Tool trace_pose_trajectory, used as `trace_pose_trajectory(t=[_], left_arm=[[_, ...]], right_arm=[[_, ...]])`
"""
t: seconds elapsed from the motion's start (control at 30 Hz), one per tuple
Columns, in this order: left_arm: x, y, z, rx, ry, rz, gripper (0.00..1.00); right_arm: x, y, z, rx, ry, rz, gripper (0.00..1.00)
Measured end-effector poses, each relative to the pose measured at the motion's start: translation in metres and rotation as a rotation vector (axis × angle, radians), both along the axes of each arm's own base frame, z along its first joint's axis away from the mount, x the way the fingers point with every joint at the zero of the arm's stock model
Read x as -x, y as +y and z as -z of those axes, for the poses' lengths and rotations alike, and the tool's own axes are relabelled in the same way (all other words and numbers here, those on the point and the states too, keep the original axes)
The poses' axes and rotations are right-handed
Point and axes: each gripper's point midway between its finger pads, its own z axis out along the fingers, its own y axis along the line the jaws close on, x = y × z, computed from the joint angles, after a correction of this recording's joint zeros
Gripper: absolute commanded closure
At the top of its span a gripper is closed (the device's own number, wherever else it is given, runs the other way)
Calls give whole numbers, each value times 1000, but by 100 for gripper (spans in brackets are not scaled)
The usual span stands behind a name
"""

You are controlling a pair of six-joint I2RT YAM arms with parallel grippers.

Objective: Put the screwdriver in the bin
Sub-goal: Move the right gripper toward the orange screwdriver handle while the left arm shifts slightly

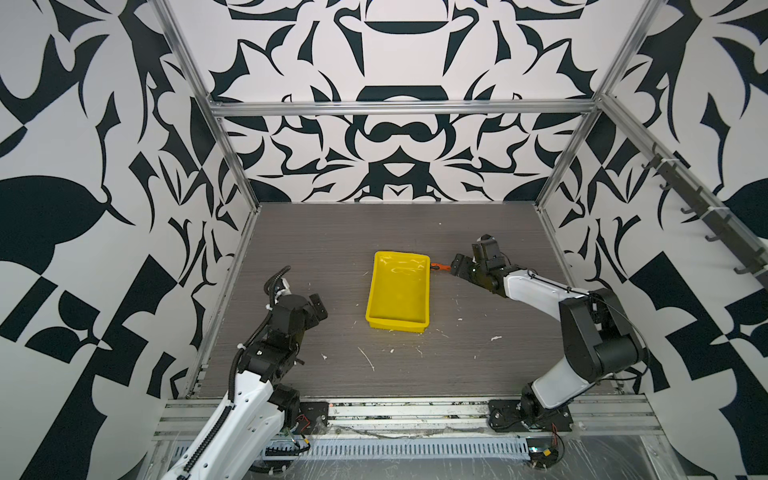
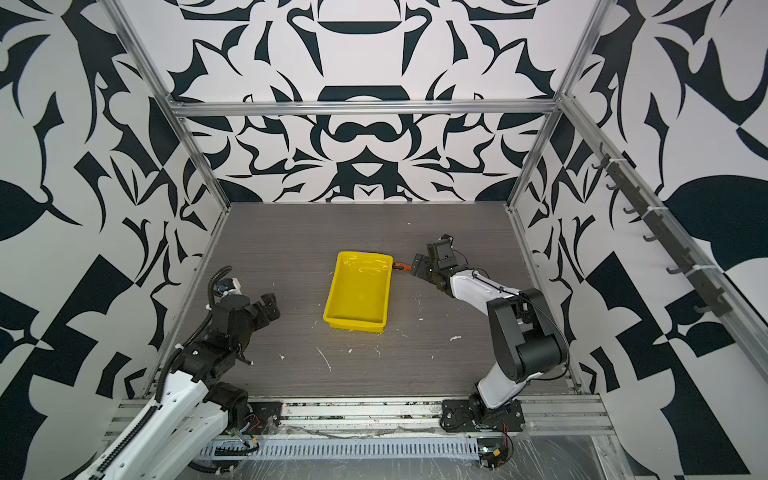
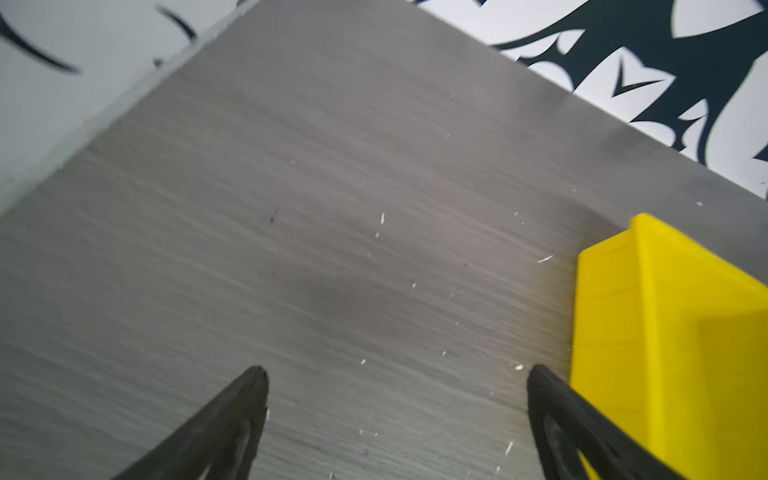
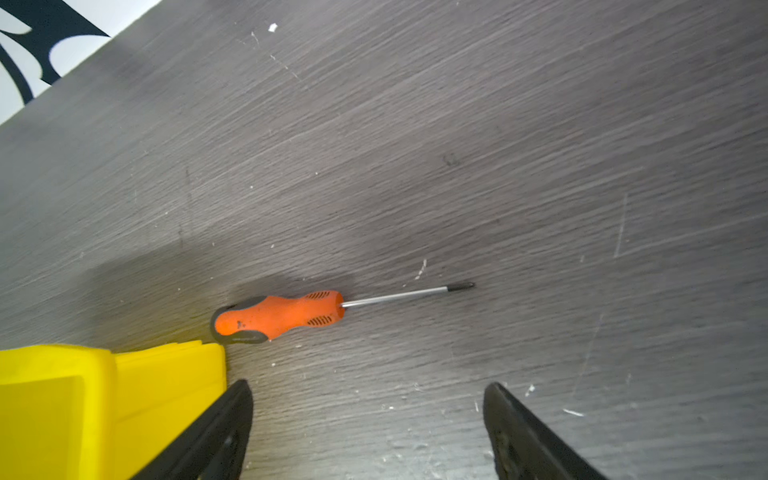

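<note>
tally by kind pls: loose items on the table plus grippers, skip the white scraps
screwdriver: 1
bin: 1
grippers: 2 (left gripper, right gripper)
total: 4

Bin (image 1: 398,291): yellow plastic, glossy inside. Screwdriver (image 4: 282,316): matt orange plastic handle, grey rubbery-looking ends, bright smooth metal shaft. Table (image 4: 457,145): grey wood-grain, matt, scratched.
</note>
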Motion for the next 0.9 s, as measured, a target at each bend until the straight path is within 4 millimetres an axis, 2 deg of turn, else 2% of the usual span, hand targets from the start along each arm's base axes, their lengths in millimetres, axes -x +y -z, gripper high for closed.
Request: trace_pose_trajectory(t=[0.07,0.27,0.43,0.53,0.77,0.9], left_arm=[[5,4,9,-1,12,-21,0],[10,18,-9,73,-118,-123,0],[14,19,0,103,-145,-129,0],[14,18,0,113,-147,-125,0],[10,10,2,139,-137,-95,0],[6,4,5,142,-121,-77,0]], right_arm=[[0,2,3,-32,14,5,11],[1,7,28,-101,124,41,14],[9,5,34,-117,179,73,15],[15,4,24,-109,209,74,24],[22,7,-32,-70,276,10,26],[39,9,-41,-129,324,22,27]])
